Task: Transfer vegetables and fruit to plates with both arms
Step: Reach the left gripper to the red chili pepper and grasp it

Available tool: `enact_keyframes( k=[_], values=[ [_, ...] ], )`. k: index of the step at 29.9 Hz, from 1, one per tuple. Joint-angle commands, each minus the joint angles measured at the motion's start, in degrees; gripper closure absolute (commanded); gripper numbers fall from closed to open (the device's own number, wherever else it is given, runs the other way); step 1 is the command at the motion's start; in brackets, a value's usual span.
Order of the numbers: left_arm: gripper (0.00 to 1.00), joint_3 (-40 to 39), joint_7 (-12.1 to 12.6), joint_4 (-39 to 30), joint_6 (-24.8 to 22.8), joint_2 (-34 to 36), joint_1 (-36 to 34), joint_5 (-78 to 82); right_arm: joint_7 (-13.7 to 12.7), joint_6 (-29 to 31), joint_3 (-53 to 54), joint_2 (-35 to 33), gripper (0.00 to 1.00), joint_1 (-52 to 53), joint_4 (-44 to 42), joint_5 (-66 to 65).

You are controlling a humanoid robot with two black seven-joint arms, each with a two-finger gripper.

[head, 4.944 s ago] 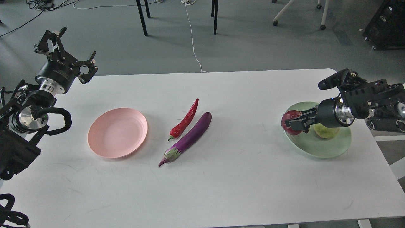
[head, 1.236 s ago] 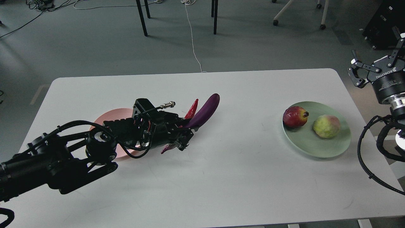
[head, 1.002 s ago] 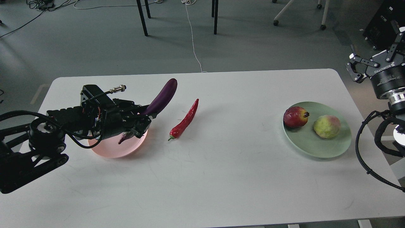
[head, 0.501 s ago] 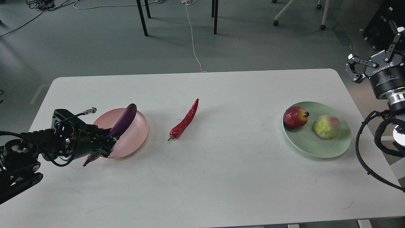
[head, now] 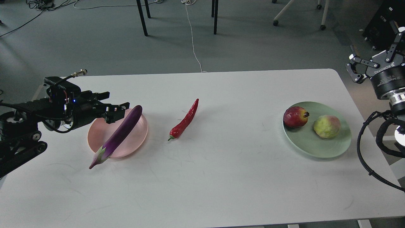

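The purple eggplant lies across the pink plate, its calyx end sticking out over the plate's front left rim. My left gripper is open and empty, just above and left of the eggplant's far tip. The red chili pepper lies on the table right of the pink plate. The pomegranate and the yellow-green fruit sit on the mint green plate at the right. My right gripper is open and empty, raised beyond the table's right edge.
The white table holds only these things. Behind it is grey floor with table legs, a white cable and chair castors. A black cabinet stands at the far right.
My left gripper has let go of the eggplant, which now rests across the pink plate. The gripper has opened and lifted back toward the left. The right arm has let go of the pomegranate and moved up and away.
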Motion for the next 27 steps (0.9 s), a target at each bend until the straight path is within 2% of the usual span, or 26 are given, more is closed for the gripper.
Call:
enact_keyframes(
  k=[1,4,7,11,16,22,27],
  values=[
    [0.16,0.6,0.5,0.6,-1.7,-6.3,-2.9,-0.8,0.0,0.0,0.0,0.0,0.02,-0.1,0.1,0.0],
    [0.16,2.7,1.3,1.0,-2.3,-11.6,-2.9,0.5,0.0,0.0,0.1,-0.1,0.02,-0.1,0.1,0.0],
    [0.16,5.6,2.7,4.1,-2.3,-17.1,-2.9,4.7,0.0,0.0,0.2,-0.3,0.02,-0.1,0.1,0.0],
    [0.16,7.3,2.9,8.4,-2.3,-22.6,-2.4,9.9,0.0,0.3,0.3,-1.2,0.02,-0.2,0.1,0.0],
    [0.16,11.5,3.1,12.1,-2.3,-27.2,-2.5,10.9,0.0,1.3,0.3,-1.3,0.02,-0.3,0.1,0.0],
    [0.18,11.7,3.1,16.1,-2.2,-29.3,-2.2,12.1,0.0,1.4,0.4,-1.2,0.02,-0.3,0.1,0.0],
    [0.41,12.1,3.1,17.6,-2.2,-29.8,-1.5,14.5,0.0,1.4,0.5,-1.3,0.02,-0.2,0.1,0.0]
  ],
)
